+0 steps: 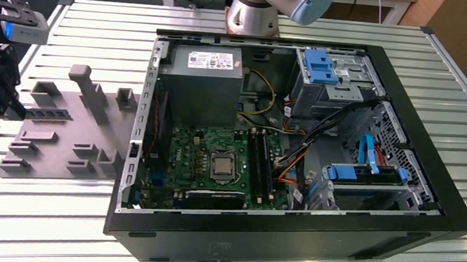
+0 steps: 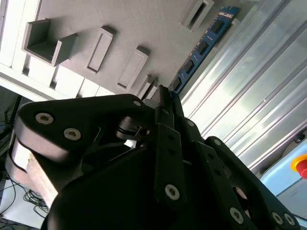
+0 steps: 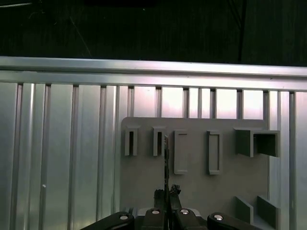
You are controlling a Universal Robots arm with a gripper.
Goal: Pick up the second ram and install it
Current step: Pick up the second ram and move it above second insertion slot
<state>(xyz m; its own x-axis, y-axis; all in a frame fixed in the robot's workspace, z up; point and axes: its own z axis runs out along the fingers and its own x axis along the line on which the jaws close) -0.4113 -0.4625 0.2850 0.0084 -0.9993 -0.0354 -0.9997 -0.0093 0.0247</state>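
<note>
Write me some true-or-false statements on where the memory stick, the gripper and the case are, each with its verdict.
1. The thin blue-green memory stick is held above the grey moulded fixture tray, outside the case. True.
2. The black metal computer case is closed. False: its side is open, showing the green motherboard.
3. The black gripper is at one end of the stick. True.
4. The gripper is over the motherboard. False: it is at the tray, outside the case.
</note>
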